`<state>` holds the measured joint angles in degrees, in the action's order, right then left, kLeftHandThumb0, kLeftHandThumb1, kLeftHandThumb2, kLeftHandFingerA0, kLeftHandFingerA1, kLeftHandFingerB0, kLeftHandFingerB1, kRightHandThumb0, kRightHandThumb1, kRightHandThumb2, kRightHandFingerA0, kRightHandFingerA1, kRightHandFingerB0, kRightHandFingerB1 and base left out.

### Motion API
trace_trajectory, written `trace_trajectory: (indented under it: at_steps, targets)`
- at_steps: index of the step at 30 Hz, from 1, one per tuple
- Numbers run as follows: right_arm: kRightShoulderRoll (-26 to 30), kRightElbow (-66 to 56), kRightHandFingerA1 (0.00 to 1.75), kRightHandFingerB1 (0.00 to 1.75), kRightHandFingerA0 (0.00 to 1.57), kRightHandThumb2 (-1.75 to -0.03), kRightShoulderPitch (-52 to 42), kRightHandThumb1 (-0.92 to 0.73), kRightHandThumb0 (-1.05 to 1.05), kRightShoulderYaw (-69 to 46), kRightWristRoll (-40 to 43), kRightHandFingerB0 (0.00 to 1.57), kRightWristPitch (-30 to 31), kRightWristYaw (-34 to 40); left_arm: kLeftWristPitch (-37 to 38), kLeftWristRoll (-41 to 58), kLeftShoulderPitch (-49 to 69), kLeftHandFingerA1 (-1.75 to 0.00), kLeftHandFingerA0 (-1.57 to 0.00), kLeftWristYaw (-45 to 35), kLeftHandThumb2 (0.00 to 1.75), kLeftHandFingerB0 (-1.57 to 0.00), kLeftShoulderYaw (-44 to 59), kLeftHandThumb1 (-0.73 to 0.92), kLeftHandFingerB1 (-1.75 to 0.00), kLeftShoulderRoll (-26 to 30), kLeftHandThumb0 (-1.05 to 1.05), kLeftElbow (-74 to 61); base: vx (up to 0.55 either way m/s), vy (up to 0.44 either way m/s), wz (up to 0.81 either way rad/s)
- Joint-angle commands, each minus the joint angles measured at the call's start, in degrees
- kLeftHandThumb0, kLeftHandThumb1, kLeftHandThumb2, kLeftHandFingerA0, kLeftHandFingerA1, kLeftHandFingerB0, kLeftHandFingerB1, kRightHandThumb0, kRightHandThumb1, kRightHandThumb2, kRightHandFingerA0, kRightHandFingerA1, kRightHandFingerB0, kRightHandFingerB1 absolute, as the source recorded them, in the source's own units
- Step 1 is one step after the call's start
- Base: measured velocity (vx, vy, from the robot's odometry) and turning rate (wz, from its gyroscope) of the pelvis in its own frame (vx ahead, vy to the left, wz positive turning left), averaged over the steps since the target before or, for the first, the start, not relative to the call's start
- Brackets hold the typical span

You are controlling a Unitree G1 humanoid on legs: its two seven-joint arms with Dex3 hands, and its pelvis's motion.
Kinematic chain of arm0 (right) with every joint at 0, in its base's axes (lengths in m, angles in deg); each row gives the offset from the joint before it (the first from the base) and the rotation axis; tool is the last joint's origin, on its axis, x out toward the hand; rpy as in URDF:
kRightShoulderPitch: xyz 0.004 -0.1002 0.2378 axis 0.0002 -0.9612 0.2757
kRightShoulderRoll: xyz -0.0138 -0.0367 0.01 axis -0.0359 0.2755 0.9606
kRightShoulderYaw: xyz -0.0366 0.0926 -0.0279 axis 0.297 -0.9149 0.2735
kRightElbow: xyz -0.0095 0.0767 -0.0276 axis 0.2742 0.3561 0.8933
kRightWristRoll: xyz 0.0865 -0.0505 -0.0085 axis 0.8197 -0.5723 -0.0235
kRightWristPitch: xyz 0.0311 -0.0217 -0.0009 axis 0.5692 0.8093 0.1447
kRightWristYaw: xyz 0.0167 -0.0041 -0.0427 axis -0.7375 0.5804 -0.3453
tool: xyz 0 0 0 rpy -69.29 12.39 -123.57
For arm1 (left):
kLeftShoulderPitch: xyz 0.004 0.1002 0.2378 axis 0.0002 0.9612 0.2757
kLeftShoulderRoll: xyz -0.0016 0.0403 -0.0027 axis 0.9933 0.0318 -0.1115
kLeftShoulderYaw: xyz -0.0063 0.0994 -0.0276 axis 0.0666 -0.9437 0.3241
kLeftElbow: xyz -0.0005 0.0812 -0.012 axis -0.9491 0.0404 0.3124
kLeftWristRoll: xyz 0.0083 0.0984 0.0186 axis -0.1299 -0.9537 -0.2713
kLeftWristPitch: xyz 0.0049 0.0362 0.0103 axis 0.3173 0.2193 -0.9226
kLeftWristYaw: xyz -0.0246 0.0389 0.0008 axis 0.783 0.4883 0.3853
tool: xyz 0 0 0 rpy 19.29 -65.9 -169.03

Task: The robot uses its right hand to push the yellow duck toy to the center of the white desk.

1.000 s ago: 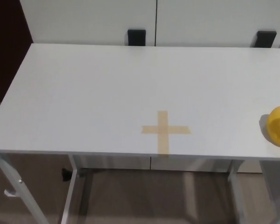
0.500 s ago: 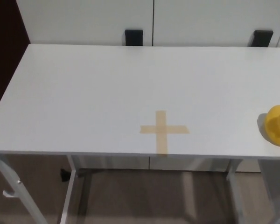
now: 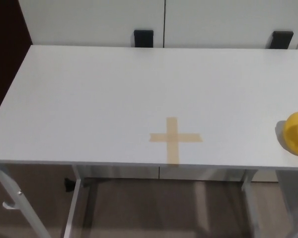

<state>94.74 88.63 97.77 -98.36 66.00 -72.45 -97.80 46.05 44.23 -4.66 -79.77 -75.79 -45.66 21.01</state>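
**Operator:** Report any change against the earlier head views.

**Inspector:** The whole picture has shifted slightly, which indicates camera motion. The yellow duck toy (image 3: 297,134) sits at the same station, near the counter's right end, close to the front edge and cut by the picture's right border. Half a second ago a small orange mark showed on its right side; it does not show now.

**Operator:** Hand status?

**Inspector:** Neither the left nor the right hand appears in the head view, so I cannot tell whether the fingers are apart or together. Nothing touches the duck.

**Operator:** Position relative to the target?

**Inspector:** A tan tape cross (image 3: 175,139) is stuck flat on the counter (image 3: 99,99) near the front edge. The duck stands well apart from it, to the right.

**Operator:** Materials and shapes?

**Inspector:** The counter top is a smooth, matte white rectangle on pale metal legs (image 3: 72,208). The duck is rounded and glossy. Two black rectangular blocks (image 3: 143,38) sit behind the rear edge against white panels.
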Motion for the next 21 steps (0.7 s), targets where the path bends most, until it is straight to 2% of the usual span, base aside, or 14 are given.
trace_trajectory:
  at_steps: [1,3,6,8,9,10,11,13,14,15,18,19,20,21]
  targets:
    - [-4.9,-10.4,0.47,0.34,0.04,-1.13,4.5,-0.78,-0.88,4.6,-1.2,0.05,7.7,4.4,2.1,-0.2,0.1,-0.78,-0.83,0.5,0.77,-0.83,-0.1,0.61,-0.81,0.9,-0.16,0.2,0.0,0.0,0.0]
    - [-6.3,-12.1,0.31,0.26,0.03,-1.13,6.3,-0.76,-0.74,7.5,-3.0,0.02,8.8,4.9,1.7,-0.1,-0.1,-0.8,-0.85,0.2,0.8,-0.84,-0.1,0.6,-0.81,0.9,-0.14,0.2,0.0,0.0,0.0]
    - [-6.8,-11.5,0.29,0.25,0.01,-1.19,7.4,-0.82,-0.78,10.4,-4.2,0.03,5.6,2.2,1.8,0.2,0.0,-0.82,-0.85,0.1,0.76,-0.83,0.2,0.61,-0.81,0.9,-0.17,-0.1,0.0,0.0,0.0]
    - [-6.8,-9.9,0.27,0.23,0.0,-1.2,8.0,-0.81,-0.84,11.1,-4.8,0.12,4.6,2.2,1.7,0.4,-0.1,-0.81,-0.84,0.2,0.75,-0.81,0.3,0.62,-0.81,0.7,-0.17,-0.1,0.0,0.0,0.0]
    - [-7.1,-9.3,0.28,0.25,0.02,-0.91,8.1,-0.82,-0.9,11.6,-5.0,0.06,3.5,2.2,1.7,0.3,-0.1,-0.81,-0.85,0.2,0.74,-0.83,0.2,0.61,-0.8,0.6,-0.18,-0.1,0.0,0.0,0.0]
    - [-7.5,-8.7,0.28,0.25,0.02,-0.91,8.2,-0.82,-0.9,12.2,-5.2,0.06,2.2,2.2,1.6,0.2,-0.1,-0.81,-0.85,0.2,0.74,-0.83,0.2,0.61,-0.8,0.6,-0.18,-0.1,0.0,0.0,0.0]
    - [-8.0,-8.2,0.35,0.28,0.06,-0.79,8.2,-0.92,-0.84,13.1,-5.8,0.08,1.4,2.4,1.7,0.0,-0.1,-0.77,-0.85,0.3,0.73,-0.82,0.0,0.62,-0.8,0.5,-0.19,0.0,0.0,0.0,0.0]
    - [-8.9,-7.5,0.35,0.28,0.05,-0.78,8.2,-0.92,-0.85,14.5,-6.9,0.09,0.4,2.8,2.0,-0.3,-0.1,-0.77,-0.86,0.4,0.73,-0.85,-0.3,0.62,-0.8,0.5,-0.19,0.3,0.0,0.0,0.0]
    - [-9.2,-7.1,0.35,0.28,0.05,-0.78,8.3,-0.92,-0.85,14.8,-7.1,0.09,0.1,3.1,1.9,-0.3,-0.2,-0.77,-0.86,0.4,0.73,-0.85,-0.4,0.62,-0.8,0.5,-0.19,0.4,0.0,0.0,0.0]
    - [-9.8,-6.9,0.37,0.29,0.04,-1.15,8.6,-0.77,-0.79,15.2,-6.9,0.04,0.5,3.0,1.8,-0.3,-0.3,-0.81,-0.86,0.4,0.77,-0.87,-0.3,0.62,-0.82,0.5,-0.15,0.4,0.0,0.0,0.0]
    - [-12.2,-5.4,0.36,0.3,0.04,-1.13,9.8,-0.77,-0.78,16.0,-6.5,0.06,0.0,3.2,1.5,0.2,-0.5,-0.81,-0.86,0.2,0.79,-0.85,0.1,0.61,-0.81,0.4,-0.15,0.3,0.0,0.0,0.0]
    - [-12.4,-5.0,0.33,0.27,0.08,-0.76,9.9,-0.92,-0.82,16.5,-7.1,0.09,0.4,3.3,1.6,0.1,-0.4,-0.8,-0.85,0.2,0.82,-0.85,0.0,0.6,-0.81,0.4,-0.14,0.2,0.0,0.0,0.0]
    - [-12.4,-4.7,0.33,0.27,0.08,-0.76,10.1,-0.92,-0.82,16.9,-7.5,0.09,0.7,3.4,1.7,0.1,-0.3,-0.8,-0.85,0.2,0.82,-0.85,-0.1,0.6,-0.81,0.3,-0.14,0.0,0.0,0.0,0.0]
    - [-12.9,-4.2,0.46,0.36,0.04,-1.12,10.6,-0.77,-0.79,17.9,-8.6,0.06,1.2,4.0,1.8,-0.1,-0.4,-0.81,-0.85,0.4,0.72,-0.84,-0.3,0.62,-0.81,0.3,-0.18,0.1,0.0,0.0,0.0]
